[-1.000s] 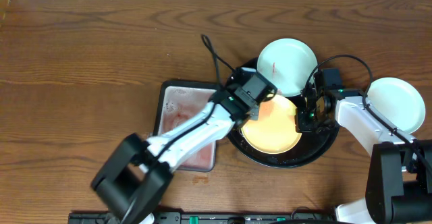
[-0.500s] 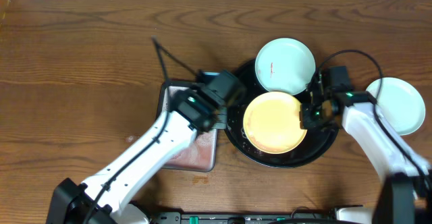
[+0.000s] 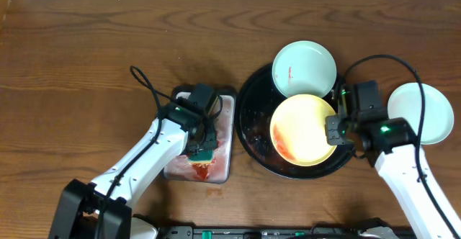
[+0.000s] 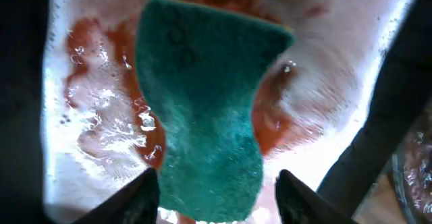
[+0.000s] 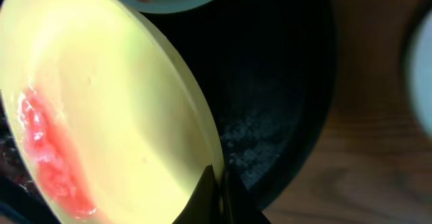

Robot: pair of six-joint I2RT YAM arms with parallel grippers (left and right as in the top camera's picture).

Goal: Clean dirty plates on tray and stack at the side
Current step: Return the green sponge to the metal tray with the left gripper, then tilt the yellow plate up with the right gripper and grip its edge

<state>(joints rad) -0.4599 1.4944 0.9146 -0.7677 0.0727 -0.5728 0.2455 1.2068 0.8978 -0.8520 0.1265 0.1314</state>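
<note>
now the left gripper point(image 4: 217, 196) has swung off the yellow plate point(image 3: 306, 127) to the silver pan point(image 3: 223, 134), claws spread, teal sponge point(image 4: 202, 96) released. right gripper point(image 5: 217, 183) pinches that plate's rim, tilted above the black tray point(image 3: 252, 124); a sauce smear point(image 5: 47, 150) remains, so wiping looks unfinished.

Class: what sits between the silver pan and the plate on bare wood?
The black tray with the yellow plate, pinched by the right gripper; overhead view.

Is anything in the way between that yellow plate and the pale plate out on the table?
Nothing loose. The right claw grips the yellow plate by its edge; only the black tray and its raised rim lie between it and the pale plate.
</note>
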